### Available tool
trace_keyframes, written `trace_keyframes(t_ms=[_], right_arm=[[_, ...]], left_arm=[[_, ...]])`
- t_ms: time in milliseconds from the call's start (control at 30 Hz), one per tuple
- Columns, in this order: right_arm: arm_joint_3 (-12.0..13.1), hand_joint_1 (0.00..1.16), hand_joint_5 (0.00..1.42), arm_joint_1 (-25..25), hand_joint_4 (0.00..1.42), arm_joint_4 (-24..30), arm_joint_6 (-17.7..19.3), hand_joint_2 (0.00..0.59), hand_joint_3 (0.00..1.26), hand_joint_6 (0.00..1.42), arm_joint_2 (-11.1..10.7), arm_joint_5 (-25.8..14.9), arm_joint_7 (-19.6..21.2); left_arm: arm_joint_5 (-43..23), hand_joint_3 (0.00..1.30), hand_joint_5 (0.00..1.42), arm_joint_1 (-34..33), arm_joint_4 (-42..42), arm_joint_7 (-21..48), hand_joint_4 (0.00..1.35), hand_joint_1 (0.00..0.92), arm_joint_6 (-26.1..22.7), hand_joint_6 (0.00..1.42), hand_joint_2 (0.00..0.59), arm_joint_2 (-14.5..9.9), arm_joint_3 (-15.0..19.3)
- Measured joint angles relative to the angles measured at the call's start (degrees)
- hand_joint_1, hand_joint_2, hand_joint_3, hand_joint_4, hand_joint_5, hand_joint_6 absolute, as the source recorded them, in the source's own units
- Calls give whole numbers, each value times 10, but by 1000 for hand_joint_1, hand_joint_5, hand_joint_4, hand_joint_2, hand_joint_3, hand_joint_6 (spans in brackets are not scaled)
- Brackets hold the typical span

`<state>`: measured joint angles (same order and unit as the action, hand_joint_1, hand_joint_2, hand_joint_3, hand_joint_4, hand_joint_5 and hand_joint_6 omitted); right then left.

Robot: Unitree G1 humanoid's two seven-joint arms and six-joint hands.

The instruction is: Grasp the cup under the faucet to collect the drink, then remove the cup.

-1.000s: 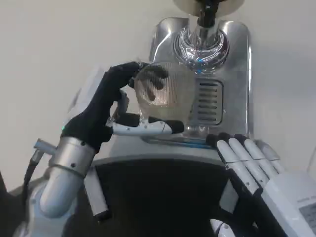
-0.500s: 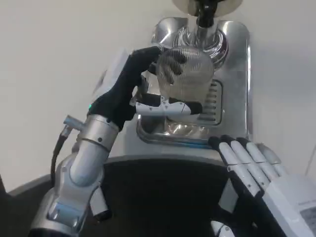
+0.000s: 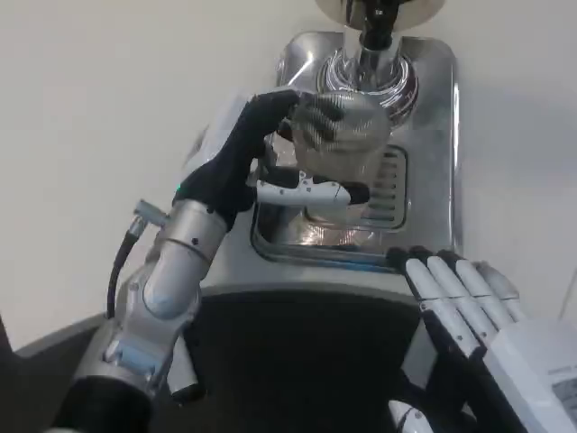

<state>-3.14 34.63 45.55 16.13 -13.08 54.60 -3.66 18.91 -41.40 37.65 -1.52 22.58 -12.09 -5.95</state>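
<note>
Cup (image 3: 347, 135) held by left hand (image 3: 261, 162); no legible writing.

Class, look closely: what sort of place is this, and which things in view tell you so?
Probably a drinks-dispensing station: a faucet over a steel drip tray, and the left hand holding a clear cup beneath it.

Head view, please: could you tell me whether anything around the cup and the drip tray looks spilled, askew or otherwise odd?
Nothing stands out. The left hand grips the clear ribbed cup under the faucet, over the metal drip tray. No spill is visible. The right hand rests open at the tray's near edge.
</note>
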Motion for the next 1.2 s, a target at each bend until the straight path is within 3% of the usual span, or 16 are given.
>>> trace_keyframes(t_ms=[500,567,633,700,733,833,1067,1133,1200], right_arm=[[-6,193,0,-4,0,0,-9,544,12,8,11,1,-2],[-6,197,0,-4,0,0,-9,543,10,8,12,1,-2],[-8,216,0,-4,0,0,-9,553,6,8,13,1,-2],[-12,220,0,-4,0,-2,-10,552,6,8,16,1,-2],[-12,221,0,-4,0,-2,-11,553,6,8,16,1,-2],[-16,243,0,-4,0,-2,-18,542,7,8,20,2,-2],[-20,251,0,-8,0,-1,-28,546,7,8,22,1,-4],[-22,251,0,-11,0,-1,-30,548,7,8,21,1,-5],[-23,252,0,-14,0,-1,-30,548,9,8,21,1,-7]], left_arm=[[0,1047,1312,-46,83,-46,1166,828,27,1424,134,15,-14],[6,974,1252,-50,87,-53,1088,811,27,1424,142,18,-19],[19,700,1002,-52,87,-59,680,772,29,1170,133,17,-24],[37,413,661,-52,87,-78,227,715,32,759,115,16,-33],[39,343,561,-52,87,-80,135,696,33,596,111,16,-34],[34,245,416,-52,86,-75,5,679,37,371,95,15,-34],[15,131,293,-51,77,-58,0,682,52,220,76,9,-32],[14,89,258,-47,73,-58,0,536,55,184,79,8,-32],[11,43,224,-39,62,-57,0,449,57,156,80,7,-29]])
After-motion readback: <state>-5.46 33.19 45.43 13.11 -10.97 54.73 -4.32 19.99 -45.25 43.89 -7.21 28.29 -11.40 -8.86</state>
